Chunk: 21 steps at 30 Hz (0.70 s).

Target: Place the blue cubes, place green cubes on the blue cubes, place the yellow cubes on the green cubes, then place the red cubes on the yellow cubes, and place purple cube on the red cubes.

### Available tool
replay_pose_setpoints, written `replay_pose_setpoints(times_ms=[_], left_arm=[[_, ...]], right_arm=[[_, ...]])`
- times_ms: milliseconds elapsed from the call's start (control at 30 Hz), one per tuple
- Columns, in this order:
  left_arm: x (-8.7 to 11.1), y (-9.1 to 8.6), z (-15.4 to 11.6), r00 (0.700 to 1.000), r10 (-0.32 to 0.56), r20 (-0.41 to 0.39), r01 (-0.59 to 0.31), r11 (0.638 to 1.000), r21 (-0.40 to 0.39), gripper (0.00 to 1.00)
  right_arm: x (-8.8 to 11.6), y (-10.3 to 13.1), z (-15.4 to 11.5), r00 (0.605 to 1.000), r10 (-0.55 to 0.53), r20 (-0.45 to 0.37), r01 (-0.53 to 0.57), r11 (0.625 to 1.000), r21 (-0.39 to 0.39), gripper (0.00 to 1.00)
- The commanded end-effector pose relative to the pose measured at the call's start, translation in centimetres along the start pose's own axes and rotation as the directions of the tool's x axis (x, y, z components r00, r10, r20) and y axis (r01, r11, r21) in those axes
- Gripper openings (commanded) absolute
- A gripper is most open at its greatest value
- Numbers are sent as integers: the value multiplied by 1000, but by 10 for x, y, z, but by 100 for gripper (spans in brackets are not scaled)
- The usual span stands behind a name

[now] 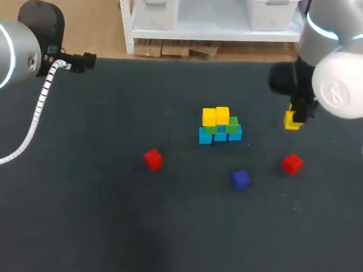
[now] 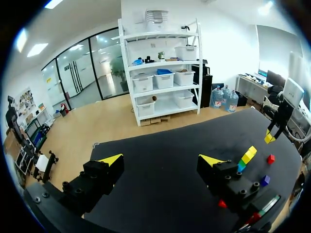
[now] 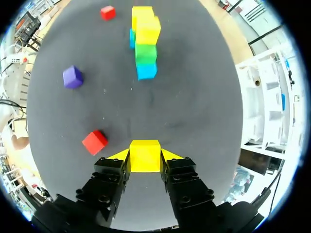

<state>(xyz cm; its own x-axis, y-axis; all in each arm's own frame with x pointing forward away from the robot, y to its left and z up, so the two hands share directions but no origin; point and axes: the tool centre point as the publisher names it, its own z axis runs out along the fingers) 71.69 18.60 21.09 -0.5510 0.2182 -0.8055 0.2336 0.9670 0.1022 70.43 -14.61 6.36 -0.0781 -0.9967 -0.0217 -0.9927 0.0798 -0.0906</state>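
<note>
Now my right gripper (image 3: 145,158) pinches a yellow cube (image 3: 145,151); my left gripper (image 2: 161,160) is spread and empty. Next, I think, it goes on the bare green cube (image 1: 233,126).

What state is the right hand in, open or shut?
The right hand is shut on the small yellow cube: the right wrist view shows both yellow-tipped fingers pressing its opposite sides.

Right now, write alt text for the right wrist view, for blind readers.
The right gripper is shut on a yellow cube. Ahead stands a stack of blue, green and yellow cubes; a purple cube and two red cubes lie loose.
</note>
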Motion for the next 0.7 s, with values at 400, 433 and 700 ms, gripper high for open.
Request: replay_pose_setpoints(times_ms=[400,433,700], left_arm=[[-1,2,0,1000,2,-3,-2,1000,9,100],[-1,2,0,1000,2,-3,-2,1000,9,100],[-1,2,0,1000,2,-3,-2,1000,9,100]], right_arm=[[-52,-17,-22,998,61,32,-63,997,52,0],[-54,-18,-21,997,71,42,-73,996,50,0],[-76,-19,-19,997,60,51,-63,996,66,0]])
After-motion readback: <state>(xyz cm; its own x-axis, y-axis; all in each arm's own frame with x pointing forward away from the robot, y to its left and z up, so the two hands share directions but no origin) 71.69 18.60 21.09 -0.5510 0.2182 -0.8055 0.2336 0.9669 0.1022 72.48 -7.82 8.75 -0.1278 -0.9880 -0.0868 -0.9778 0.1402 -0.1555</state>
